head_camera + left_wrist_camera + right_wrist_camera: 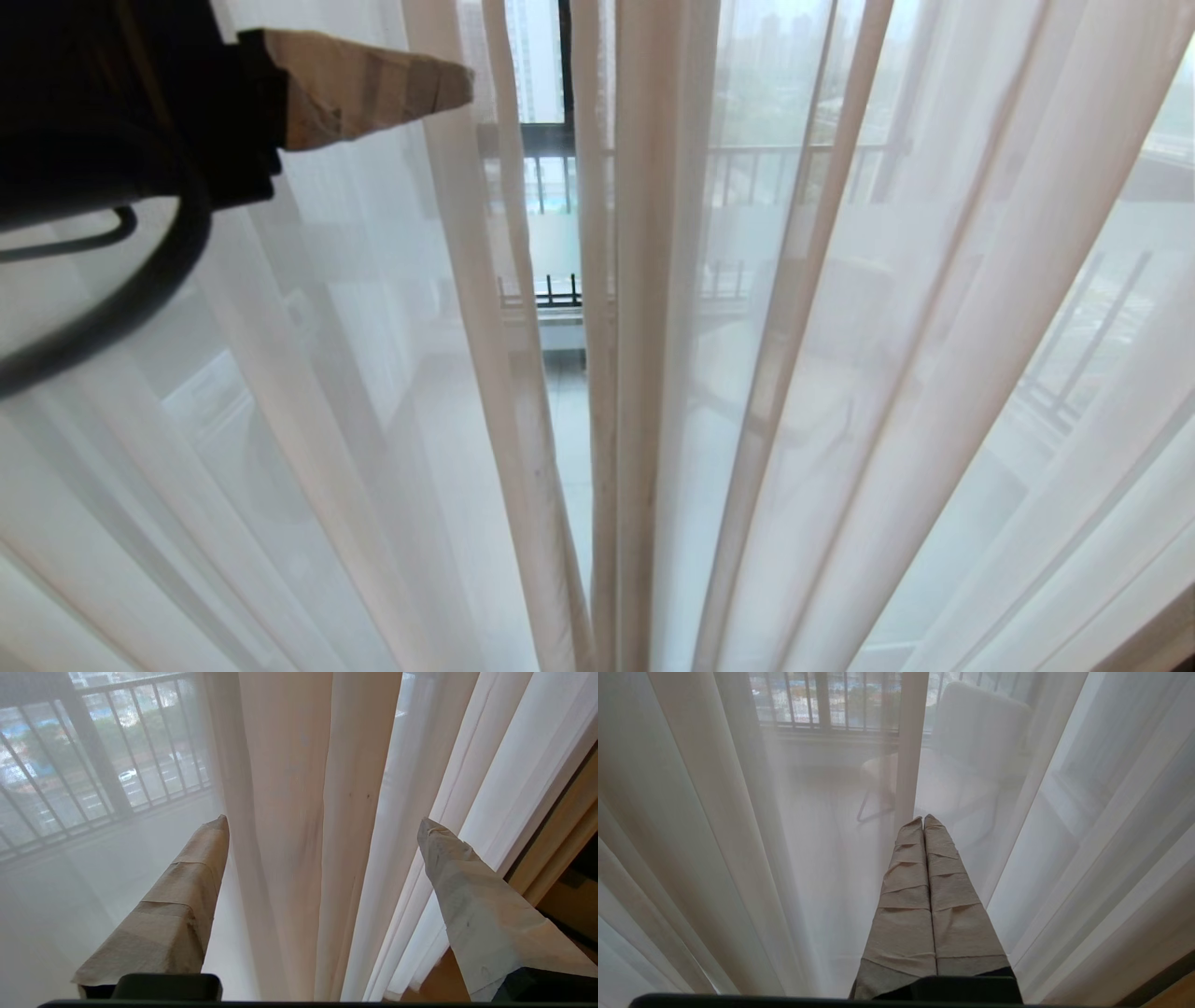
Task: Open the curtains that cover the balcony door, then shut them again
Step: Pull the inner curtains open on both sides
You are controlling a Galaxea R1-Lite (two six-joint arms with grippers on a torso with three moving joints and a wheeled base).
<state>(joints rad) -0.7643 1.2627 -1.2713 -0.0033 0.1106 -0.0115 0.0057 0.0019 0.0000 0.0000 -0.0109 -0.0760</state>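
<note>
Left gripper [322, 826] stands spread wide in the left wrist view, w/ one tape-wrapped finger [187, 896] at lower left and the other at lower right of the frame. A thick fold of the sheer curtains [299, 812] hangs between them at centre; neither finger presses it, so nothing is clamped. In the head view only one taped finger shows, upper left, pointing right toward the folds, w/ a black cable [140, 289] looping below the dark arm.

Right gripper [923, 819] sits at centre-bottom of the right wrist view, fingers pressed together & empty, tips just in front of the sheers.

Curtains fill every view, nearly drawn together. Head view shows a narrow gap at centre, and thru it the balcony door [564, 65] frame, dark, at top centre, plus a railing [551, 289] beyond.

Past the fabric in the right wrist view, upper right: a white chair [971, 742], hazy.
</note>
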